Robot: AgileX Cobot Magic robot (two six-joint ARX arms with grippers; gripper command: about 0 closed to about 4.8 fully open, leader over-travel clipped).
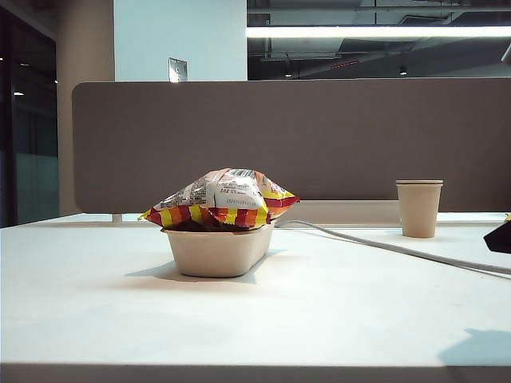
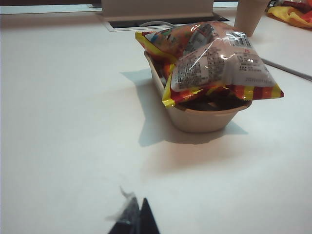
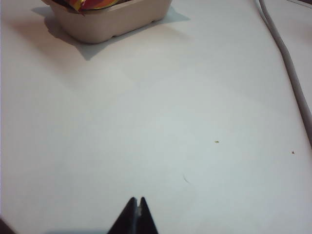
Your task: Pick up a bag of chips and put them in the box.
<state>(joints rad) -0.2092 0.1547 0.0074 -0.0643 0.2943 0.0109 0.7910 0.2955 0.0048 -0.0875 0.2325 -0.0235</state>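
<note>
The bag point(image 1: 221, 199) sits on top of the box point(image 1: 217, 251), near the middle of the tabletop point(image 1: 255, 319), its striped ends spilling over the rim on both sides. It's resting on the box more than sunk into it.

By the look of it, this is a light thing: puffed with air, thin shiny foil, soft and crinkly, likely slippery on the bulging face. Squeeze hard and the chips inside would probably crush. Best place to pinch, I'd say, is a flat striped sealed edge, where the foil lies doubled and won't slide.

Left claw point(image 2: 134, 214) sits low over bare tabletop, well short of the box, jaws pressed together and holding nothing. A pale wisp clings to one tip; can't make out what it is. Right claw point(image 3: 136, 212) is likewise closed tight and empty, well away from the box.

What's hidden: the box floor and how deep the bag goes, masked by the bag itself. Something dark shows under the bag at the rim, unclear what. The right wrist view crops the box and catches only a sliver of the bag.
</note>
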